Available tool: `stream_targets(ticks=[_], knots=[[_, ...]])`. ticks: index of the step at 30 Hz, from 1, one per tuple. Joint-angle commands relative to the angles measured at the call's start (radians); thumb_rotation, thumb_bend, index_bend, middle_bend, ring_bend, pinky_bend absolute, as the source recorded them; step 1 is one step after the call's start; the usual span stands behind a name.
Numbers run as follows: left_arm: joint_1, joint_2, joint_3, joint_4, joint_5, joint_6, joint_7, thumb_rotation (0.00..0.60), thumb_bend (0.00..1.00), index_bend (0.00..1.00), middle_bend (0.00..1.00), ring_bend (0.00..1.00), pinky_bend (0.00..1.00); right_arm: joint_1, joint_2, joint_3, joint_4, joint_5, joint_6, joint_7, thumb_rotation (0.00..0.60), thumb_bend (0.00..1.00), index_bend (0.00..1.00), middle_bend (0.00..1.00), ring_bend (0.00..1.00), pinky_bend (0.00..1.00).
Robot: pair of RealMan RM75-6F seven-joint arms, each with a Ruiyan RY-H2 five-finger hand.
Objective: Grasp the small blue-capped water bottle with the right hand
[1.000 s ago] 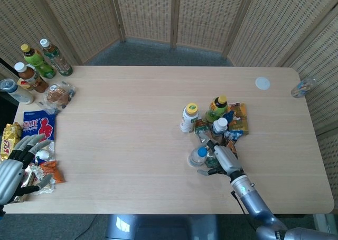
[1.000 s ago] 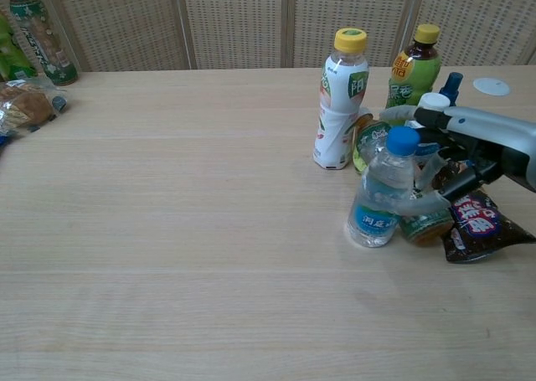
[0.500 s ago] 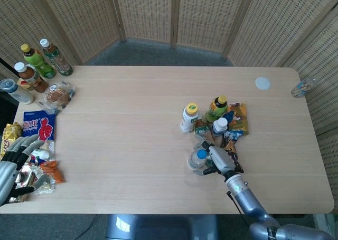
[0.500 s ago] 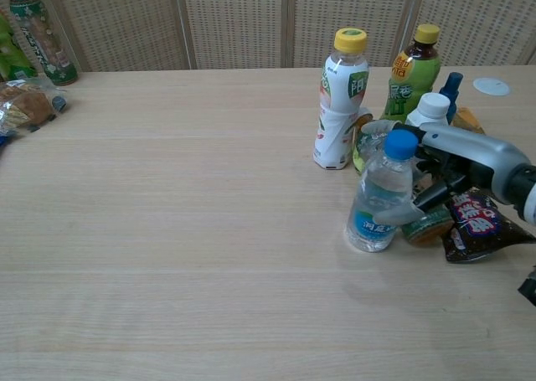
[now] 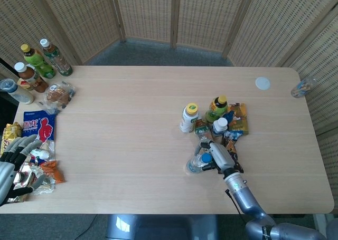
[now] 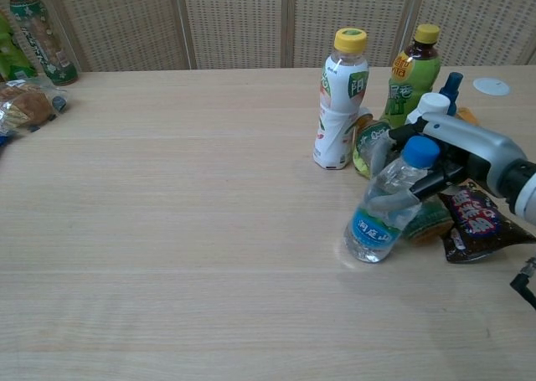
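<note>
The small clear water bottle (image 6: pixel 383 209) with a blue cap (image 6: pixel 420 151) and a blue label leans to the right, its base on the table. My right hand (image 6: pixel 456 145) reaches in from the right and wraps its fingers (image 6: pixel 394 200) around the bottle's upper body. From the head view the bottle (image 5: pixel 197 163) sits just left of the same hand (image 5: pixel 219 155). My left hand (image 5: pixel 11 168) rests at the table's far left edge with fingers spread, holding nothing.
Right behind the bottle stand a white yellow-capped bottle (image 6: pixel 342 96), a green tea bottle (image 6: pixel 410 73), a white-capped bottle (image 6: pixel 432 105) and a can (image 6: pixel 367 142). A dark snack packet (image 6: pixel 477 222) lies under my right hand. Drinks (image 5: pixel 37 60) and snack packs (image 5: pixel 38 126) line the left edge.
My right hand has closed around the bottle, tipping it from upright to a lean towards the right. The left hand has drawn back slightly towards the table edge.
</note>
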Motion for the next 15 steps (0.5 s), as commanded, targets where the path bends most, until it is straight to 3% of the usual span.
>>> stream_targets(ticks=[1,6,15], knots=[[-0.001,-0.001,-0.001,0.0,-0.001,-0.002,0.001,0.6,0.35,0.13,0.05,0.0,0.0,-0.005,0.005,0.001,0.002,-0.011,0.01,0.014,0.6,0.14,0.76,0.95,0.87,0.99],[-0.006,-0.003,-0.003,-0.002,-0.002,-0.009,0.004,0.6,0.35,0.13,0.05,0.0,0.0,-0.017,0.03,0.0,-0.013,-0.027,0.027,0.028,0.6,0.15,0.82,1.0,0.93,1.0],[-0.009,-0.005,-0.004,-0.007,-0.003,-0.016,0.014,0.6,0.35,0.13,0.05,0.0,0.0,-0.021,0.142,0.025,-0.103,-0.051,0.057,0.0,0.6,0.15,0.83,1.0,0.94,1.0]])
